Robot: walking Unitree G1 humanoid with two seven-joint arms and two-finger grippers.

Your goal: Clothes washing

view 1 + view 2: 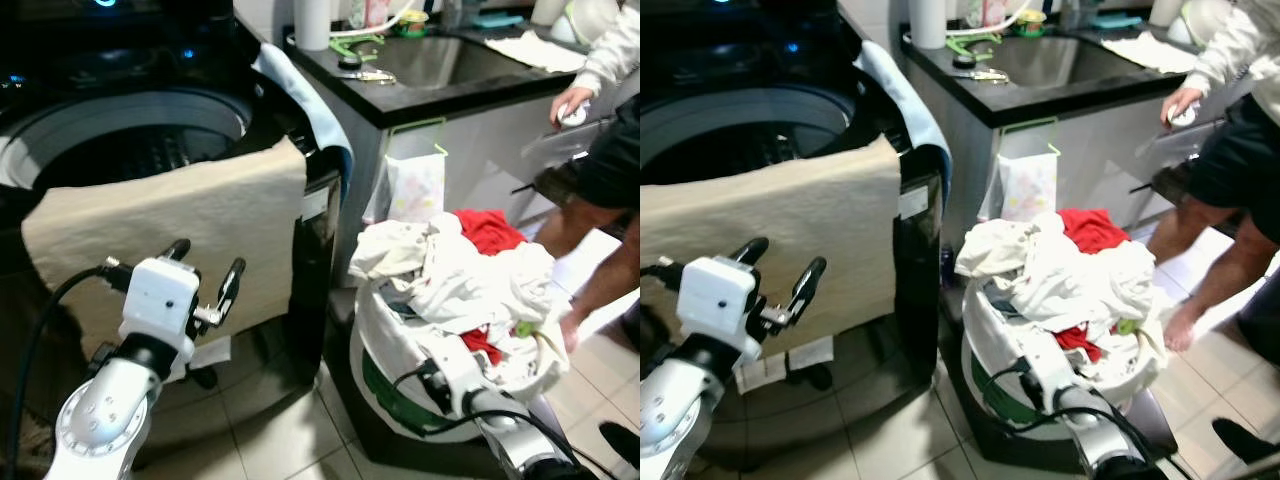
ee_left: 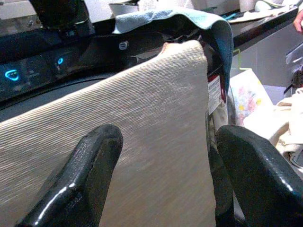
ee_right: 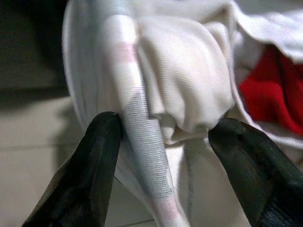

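Observation:
A top-loading washing machine [image 1: 130, 140] stands at the left with its lid up. A beige towel [image 1: 180, 215] hangs over its front rim and a blue cloth [image 1: 300, 90] lies over its right corner. My left gripper [image 1: 205, 268] is open in front of the towel, with the hanging cloth just beyond its fingers [image 2: 80, 179]. To the right, a laundry basket [image 1: 385, 390] is heaped with white clothes [image 1: 450, 280] and a red garment [image 1: 490, 230]. My right gripper [image 3: 165, 161] is low at the basket's side, open, with a fold of white cloth [image 3: 189, 90] between its fingers.
A black counter with a sink [image 1: 440, 60] runs behind the basket, and a patterned bag [image 1: 415, 185] hangs from its edge. A person [image 1: 600, 150] stands at the right by the counter, bare feet on the tiled floor [image 1: 270, 430].

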